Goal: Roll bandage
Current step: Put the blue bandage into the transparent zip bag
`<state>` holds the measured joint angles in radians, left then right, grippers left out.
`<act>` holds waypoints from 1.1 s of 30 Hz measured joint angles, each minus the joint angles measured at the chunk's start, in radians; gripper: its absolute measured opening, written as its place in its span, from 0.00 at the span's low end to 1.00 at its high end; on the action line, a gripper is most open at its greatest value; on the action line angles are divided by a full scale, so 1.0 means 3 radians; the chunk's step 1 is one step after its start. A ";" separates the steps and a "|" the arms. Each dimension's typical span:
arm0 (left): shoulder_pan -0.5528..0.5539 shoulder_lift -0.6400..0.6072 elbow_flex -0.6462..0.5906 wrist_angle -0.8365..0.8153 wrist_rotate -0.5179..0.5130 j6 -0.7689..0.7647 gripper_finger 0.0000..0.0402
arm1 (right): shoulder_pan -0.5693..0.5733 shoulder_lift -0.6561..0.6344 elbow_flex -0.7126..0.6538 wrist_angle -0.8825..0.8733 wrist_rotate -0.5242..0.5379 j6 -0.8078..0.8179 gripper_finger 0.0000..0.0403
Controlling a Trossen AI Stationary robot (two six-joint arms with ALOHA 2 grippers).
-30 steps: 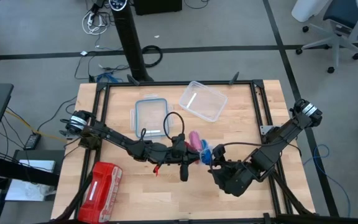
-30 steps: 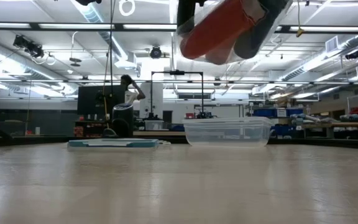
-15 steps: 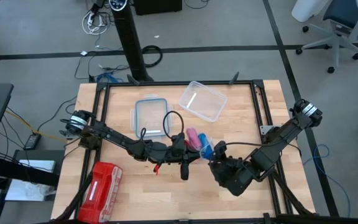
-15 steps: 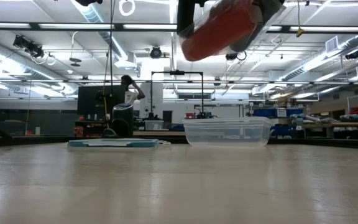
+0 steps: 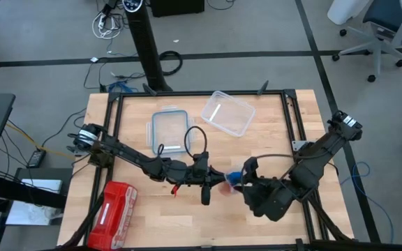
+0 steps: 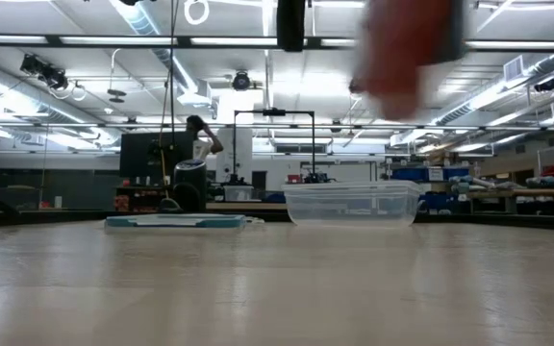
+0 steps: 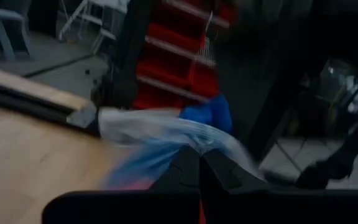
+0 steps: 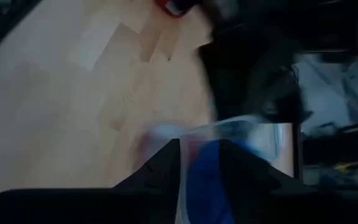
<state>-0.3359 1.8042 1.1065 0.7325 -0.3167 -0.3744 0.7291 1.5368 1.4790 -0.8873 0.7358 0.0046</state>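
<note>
two dark robot arms meet over the middle of a wooden table [image 5: 145, 223], seen from above. between their grippers hangs a clear plastic bag [image 7: 160, 127] with the blue bandage [image 5: 234, 175] inside, held off the table a little right of centre, along with something pink that is too blurred to identify. the step in hand looks like getting the bandage out of the bag so it can be rolled. to do it well, one gripper should likely hold only the plastic while the other pinches the blue fabric itself, not the film around it, and draws it out slowly so the bag does not tear or slip free. the left gripper [image 7: 199, 163] is clamped tight on the bag's edge, its fingers pressed together on the film. the right gripper [image 8: 199, 165] has its fingers partly apart with blue fabric and clear plastic showing between them; whether it has a firm grip cannot be told. on the far side of the table sit a clear tub [image 5: 227, 113] and its lid [image 5: 168, 129], and a red pouch [image 5: 114, 206] lies near the left corner.
</note>
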 joint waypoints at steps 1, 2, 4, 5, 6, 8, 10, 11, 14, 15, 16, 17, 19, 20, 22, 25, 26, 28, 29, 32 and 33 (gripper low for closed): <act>0.0000 0.0007 -0.0004 -0.0026 0.0027 0.0000 0.00 | 0.0004 0.0000 0.0085 -0.0108 -0.0034 0.0086 0.27; -0.0002 0.0011 -0.0006 -0.0034 0.0070 -0.0001 0.00 | 0.0015 -0.0001 0.0171 -0.0240 -0.0047 0.0183 0.27; -0.0009 0.0010 -0.0006 -0.0008 0.0112 -0.0007 0.00 | 0.0055 -0.0008 0.0311 -0.0548 -0.0051 0.0360 0.27; -0.0010 0.0007 -0.0005 0.0004 0.0136 -0.0021 0.00 | 0.0073 -0.0012 0.0359 -0.0716 -0.0076 0.0422 0.27; -0.0010 0.0006 -0.0005 0.0001 0.0154 -0.0043 0.00 | 0.0087 -0.0013 0.0390 -0.0848 -0.0144 0.0459 0.27; -0.0010 0.0006 -0.0006 -0.0013 0.0203 -0.0092 0.00 | 0.0097 -0.0011 0.0410 -0.0977 -0.0286 0.0502 0.28; -0.0009 0.0006 -0.0006 -0.0007 0.0244 -0.0102 0.00 | 0.0094 -0.0011 0.0410 -0.1032 -0.0400 0.0507 0.28; -0.0009 0.0006 -0.0006 -0.0002 0.0255 -0.0103 0.00 | 0.0094 -0.0011 0.0410 -0.1060 -0.0448 0.0490 0.28; -0.0008 0.0006 -0.0006 -0.0006 0.0329 -0.0162 0.00 | 0.0094 -0.0010 0.0410 -0.1088 -0.0619 0.0416 0.28; -0.0006 0.0006 -0.0006 -0.0009 0.0347 -0.0168 0.00 | 0.0095 -0.0010 0.0410 -0.1087 -0.0655 0.0383 0.28; -0.0006 0.0006 -0.0006 -0.0008 0.0357 -0.0171 0.00 | 0.0097 -0.0008 0.0410 -0.1087 -0.0685 0.0354 0.28; -0.0006 0.0006 -0.0006 -0.0006 0.0366 -0.0172 0.00 | 0.0097 -0.0007 0.0411 -0.1087 -0.0709 0.0333 0.28; -0.0006 0.0006 -0.0006 -0.0002 0.0370 -0.0172 0.00 | 0.0097 -0.0006 0.0386 -0.1058 -0.0713 0.0273 0.28; -0.0005 0.0006 -0.0006 -0.0003 0.0372 -0.0172 0.00 | 0.0096 -0.0006 0.0361 -0.1051 -0.0709 0.0240 0.28; -0.0005 0.0006 -0.0006 0.0006 0.0372 -0.0172 0.00 | 0.0096 -0.0005 0.0310 -0.1041 -0.0696 0.0176 0.28; -0.0004 0.0006 -0.0006 0.0017 0.0371 -0.0172 0.00 | 0.0094 -0.0004 0.0267 -0.1012 -0.0688 0.0090 0.28; -0.0004 0.0006 -0.0008 0.0017 0.0370 -0.0172 0.00 | 0.0094 -0.0004 0.0261 -0.0998 -0.0683 0.0059 0.28; -0.0004 0.0006 -0.0009 0.0018 0.0367 -0.0172 0.00 | 0.0094 -0.0004 0.0256 -0.0982 -0.0636 -0.0015 0.28; -0.0004 0.0006 -0.0009 0.0021 0.0366 -0.0172 0.00 | 0.0094 -0.0004 0.0256 -0.0975 -0.0608 -0.0052 0.28; -0.0003 0.0006 -0.0010 0.0029 0.0366 -0.0172 0.00 | 0.0094 -0.0004 0.0256 -0.0926 -0.0591 -0.0177 0.28; -0.0002 0.0006 -0.0009 0.0032 0.0366 -0.0172 0.00 | 0.0094 -0.0004 0.0256 -0.0900 -0.0595 -0.0224 0.28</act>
<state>-0.3365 1.8061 1.1036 0.7419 -0.2070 -0.4259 0.7574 1.5356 1.5558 -1.1573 0.5572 -0.0625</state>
